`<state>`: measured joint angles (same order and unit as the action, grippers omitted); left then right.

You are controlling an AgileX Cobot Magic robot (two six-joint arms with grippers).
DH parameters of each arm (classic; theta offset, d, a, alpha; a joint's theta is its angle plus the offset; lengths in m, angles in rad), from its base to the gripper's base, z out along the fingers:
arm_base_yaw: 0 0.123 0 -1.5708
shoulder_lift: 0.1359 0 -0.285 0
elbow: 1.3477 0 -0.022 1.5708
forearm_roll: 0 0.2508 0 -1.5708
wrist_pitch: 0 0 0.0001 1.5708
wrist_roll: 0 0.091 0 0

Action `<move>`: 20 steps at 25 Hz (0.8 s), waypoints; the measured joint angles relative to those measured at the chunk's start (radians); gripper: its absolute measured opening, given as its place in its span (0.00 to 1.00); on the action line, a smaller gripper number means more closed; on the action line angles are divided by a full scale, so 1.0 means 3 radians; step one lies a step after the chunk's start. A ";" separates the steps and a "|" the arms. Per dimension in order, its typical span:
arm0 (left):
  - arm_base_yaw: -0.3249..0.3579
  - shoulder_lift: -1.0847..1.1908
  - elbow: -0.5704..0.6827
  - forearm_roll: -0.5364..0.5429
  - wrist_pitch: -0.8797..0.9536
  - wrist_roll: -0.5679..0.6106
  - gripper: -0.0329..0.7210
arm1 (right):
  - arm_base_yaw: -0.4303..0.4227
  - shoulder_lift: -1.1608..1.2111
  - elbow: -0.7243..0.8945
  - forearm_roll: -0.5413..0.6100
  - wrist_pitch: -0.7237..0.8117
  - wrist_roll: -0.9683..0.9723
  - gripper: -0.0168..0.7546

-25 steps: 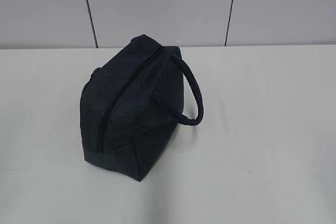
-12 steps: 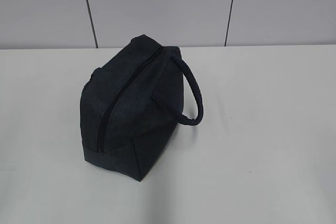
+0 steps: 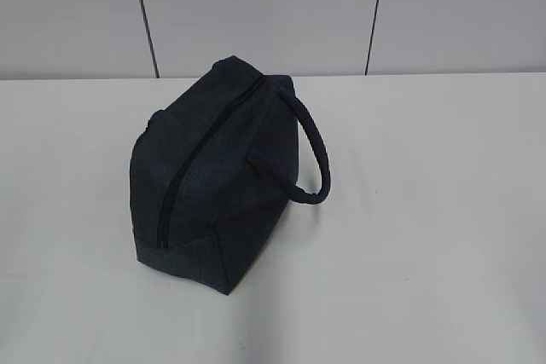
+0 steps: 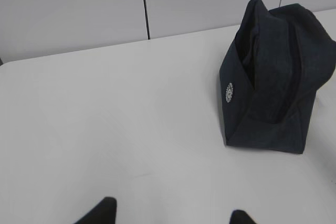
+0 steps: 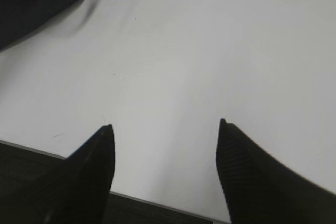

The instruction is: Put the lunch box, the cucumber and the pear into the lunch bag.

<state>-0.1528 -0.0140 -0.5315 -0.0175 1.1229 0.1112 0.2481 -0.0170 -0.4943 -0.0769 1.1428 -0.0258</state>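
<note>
White table (image 3: 426, 210) fronts a grey panelled wall (image 3: 256, 6). Left gripper (image 4: 170, 217) hovers above bare tabletop, jaws apart, empty. Zipped lunch bag (image 3: 213, 176) sits left of centre, handle (image 3: 314, 155) rightward; right gripper (image 5: 164, 153) hangs spread and empty near the table edge.

Left gripper (image 4: 170, 217): only two fingertips (image 4: 102, 209) visible at lower frame edge, black, matte, rounded at the tip. No cables, screws or finger markings in view.

Right gripper (image 5: 164, 153): two black fingers (image 5: 86, 174) in view, broad at the base, tapering to blunt points. Fine ribbed texture on the inner face of the right-hand finger; left-hand finger smoother, with a faint pale speck near its base. No arm body visible in the exterior view.
</note>
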 joint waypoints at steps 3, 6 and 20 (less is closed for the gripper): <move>0.0000 0.0000 0.0000 0.0000 0.0000 0.0000 0.56 | 0.0000 0.0000 0.0000 0.0000 0.0000 0.0000 0.64; 0.0000 0.0000 0.0000 0.0000 0.0000 0.0000 0.55 | 0.0000 0.0000 0.0000 0.0000 0.0000 0.0000 0.64; 0.0326 0.0000 0.0000 -0.0011 0.0000 0.0000 0.44 | -0.0618 -0.0008 0.0000 0.0000 0.0000 0.0000 0.64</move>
<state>-0.0548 -0.0140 -0.5315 -0.0209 1.1229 0.1112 0.0629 -0.0193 -0.4943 -0.0769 1.1428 -0.0258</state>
